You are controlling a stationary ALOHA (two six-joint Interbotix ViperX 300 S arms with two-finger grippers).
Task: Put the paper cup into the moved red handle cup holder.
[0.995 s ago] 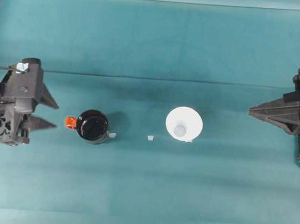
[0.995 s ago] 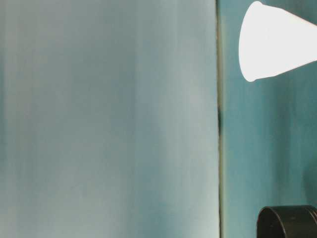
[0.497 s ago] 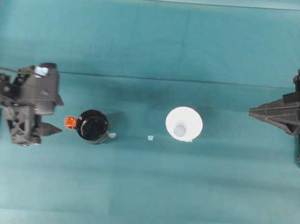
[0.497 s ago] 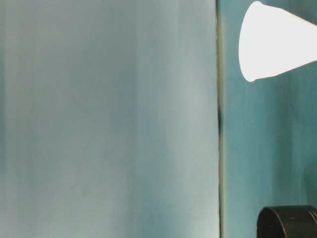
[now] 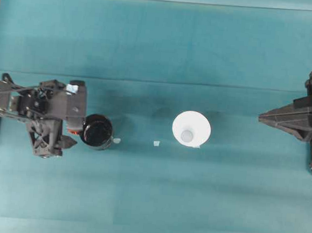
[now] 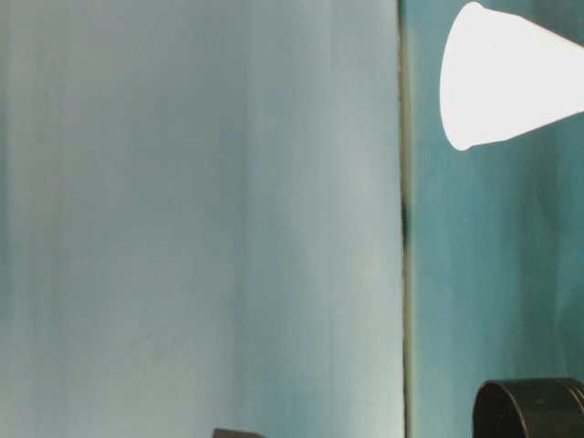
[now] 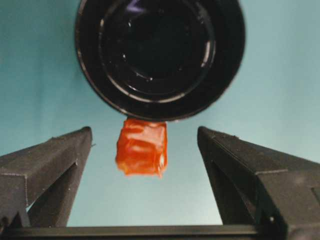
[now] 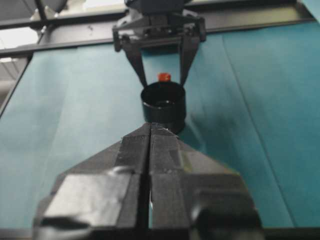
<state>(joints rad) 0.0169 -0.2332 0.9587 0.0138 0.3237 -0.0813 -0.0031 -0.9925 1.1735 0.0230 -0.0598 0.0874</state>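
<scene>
The red handle cup holder (image 5: 97, 132) is a glossy black cup standing left of the table's middle, also seen in the table-level view (image 6: 534, 411). Its orange-red handle (image 7: 142, 147) points toward my left gripper (image 5: 71, 130). That gripper (image 7: 145, 134) is open, one finger on each side of the handle, touching neither side. The white paper cup (image 5: 191, 129) stands upright near the table's middle, well to the holder's right (image 6: 502, 82). My right gripper (image 5: 264, 117) is shut and empty at the far right, its tip (image 8: 150, 128) aimed at the holder (image 8: 162, 102).
Two small white tape bits (image 5: 156, 143) lie on the teal cloth, one between holder and cup, one beside the holder (image 5: 117, 141). Dark frame rails run along the left and right table edges.
My left arm has moved right toward the holder, bringing its open fingers around the orange-red handle. The holder, the paper cup and the right arm have stayed still.
</scene>
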